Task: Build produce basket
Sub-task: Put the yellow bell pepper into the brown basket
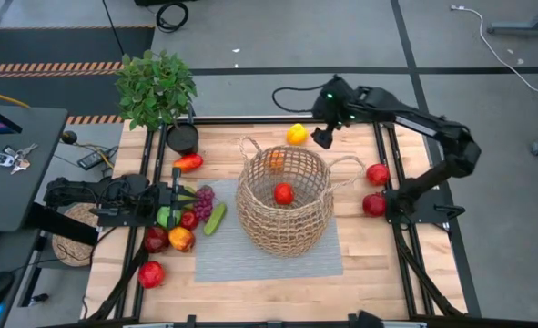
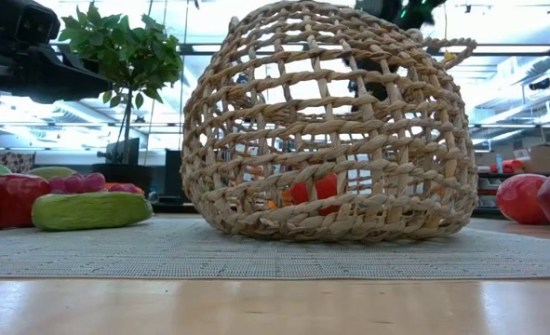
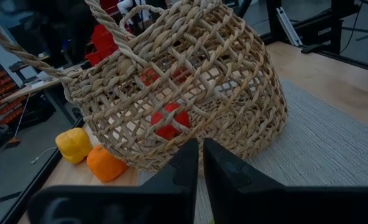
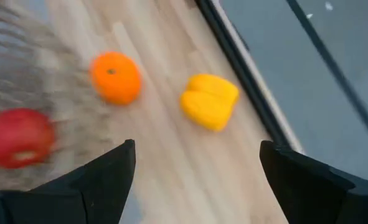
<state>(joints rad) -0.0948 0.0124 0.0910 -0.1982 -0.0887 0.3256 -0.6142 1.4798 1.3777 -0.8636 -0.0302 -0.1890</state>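
Sitting on a grey mat (image 1: pixel 269 257) near the middle of the bench (image 1: pixel 378 264), the basket (image 1: pixel 285 202) holds a red apple (image 1: pixel 284 193), and an orange (image 1: pixel 275 160) shows through the weave by its far rim. The right gripper (image 1: pixel 323 138) hangs with fingers spread wide over the far edge of the bench, just beside the yellow bell pepper (image 1: pixel 296 135), close to the black frame rail. The left gripper (image 1: pixel 177 193) hovers well above the table at the bench's left side with its fingers pressed nearly together and empty, pointing toward the basket. Crowded around it are grapes (image 1: pixel 203 195), a cucumber (image 1: pixel 215 219), a green apple (image 1: pixel 164 217), red apples and a pepper (image 1: pixel 187 163). Two more red apples (image 1: pixel 376 174) sit by the right edge. Bare wood lies open in front of the mat and to its right. A potted plant (image 1: pixel 157 87) stands at the far left corner.
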